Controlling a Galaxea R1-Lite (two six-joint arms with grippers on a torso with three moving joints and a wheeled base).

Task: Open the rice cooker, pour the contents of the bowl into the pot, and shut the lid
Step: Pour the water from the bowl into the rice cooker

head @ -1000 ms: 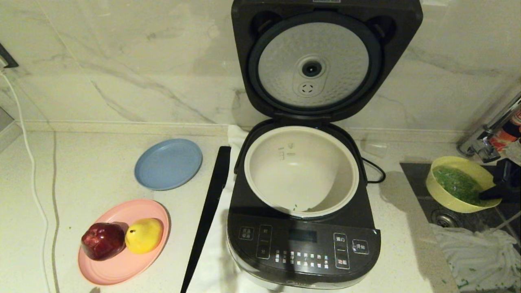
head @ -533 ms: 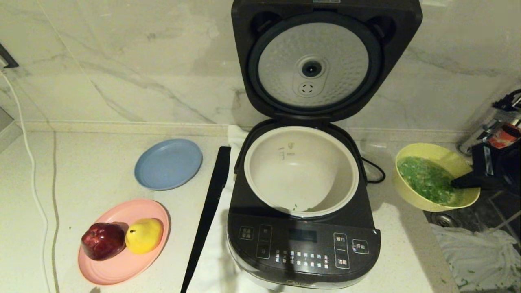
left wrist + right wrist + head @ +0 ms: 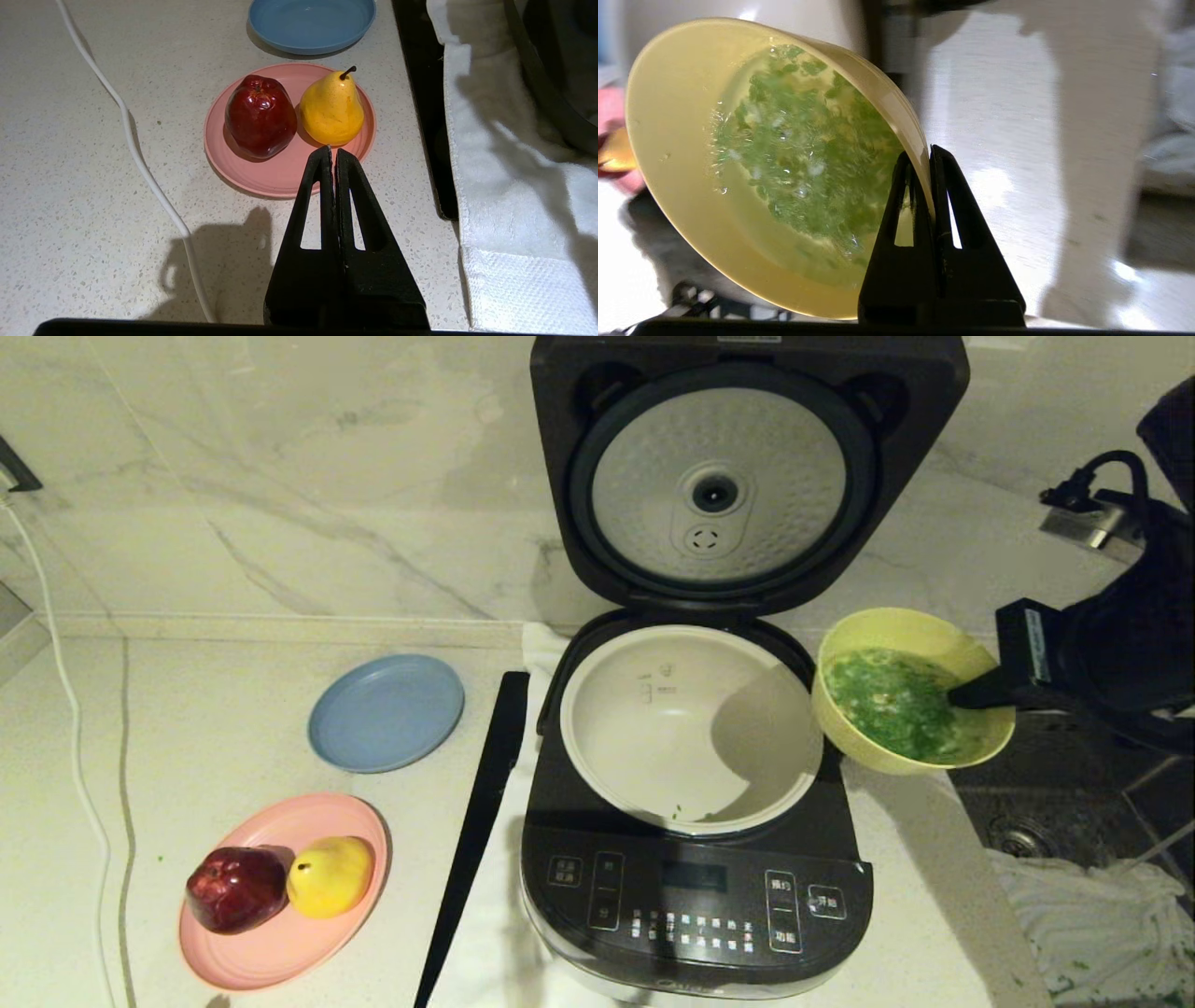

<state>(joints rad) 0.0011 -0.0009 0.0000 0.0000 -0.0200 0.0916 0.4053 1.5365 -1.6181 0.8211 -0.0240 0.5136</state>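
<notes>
Rice cooker (image 3: pixel 695 896) base cut off at bottom edge; lid (image 3: pixel 747 476) top cropped.

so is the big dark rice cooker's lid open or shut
Open: the dark hinged lid stands upright, its dimpled silver underside facing out, and the cream-white inner pot is exposed.

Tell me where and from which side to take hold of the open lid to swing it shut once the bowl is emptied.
Take the lid at its top free edge, farthest from the hinge. It stands upright behind the pot, silver underside facing forward, so come from above and push forward and down. The left gripper is parked; the right gripper is pinching the bowl.
</notes>
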